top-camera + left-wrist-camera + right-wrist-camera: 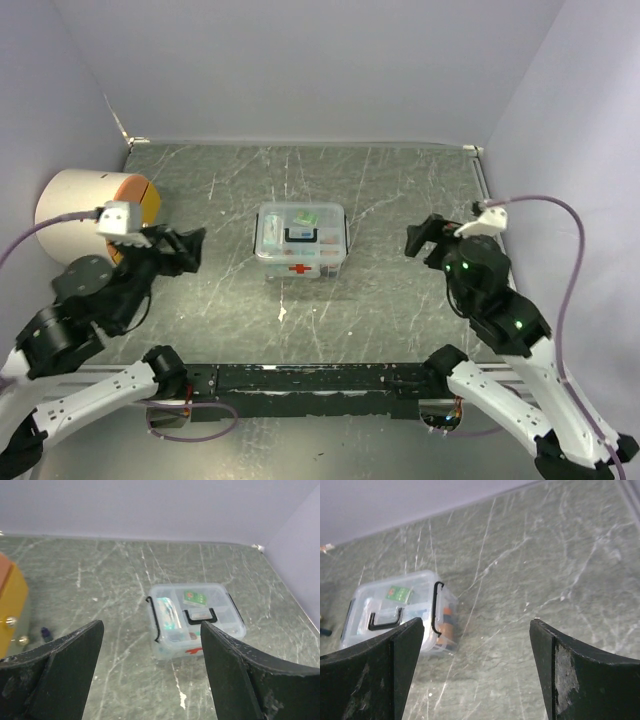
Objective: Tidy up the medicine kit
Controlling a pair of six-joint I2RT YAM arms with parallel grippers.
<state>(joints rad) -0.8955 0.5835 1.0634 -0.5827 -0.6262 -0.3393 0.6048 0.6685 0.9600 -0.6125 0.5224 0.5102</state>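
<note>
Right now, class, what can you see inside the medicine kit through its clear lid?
Inside the medicine kit, a green packet lies at the back and a silvery foil pack on the left. The black handle partly covers the middle; contents beneath the tray cannot be identified.

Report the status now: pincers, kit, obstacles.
Left pincer open, empty; right pincer open, empty. Small clear plastic rectangular case closed, mid-table, untouched. White-and-orange cylinder far left, apart from case.

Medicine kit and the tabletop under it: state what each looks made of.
The small clear rectangular medicine kit looks like glossy transparent plastic: it is see-through all over. Its black handle seems matte plastic. The grey-green tabletop looks like veined stone or printed laminate; which of the two is unclear.
</note>
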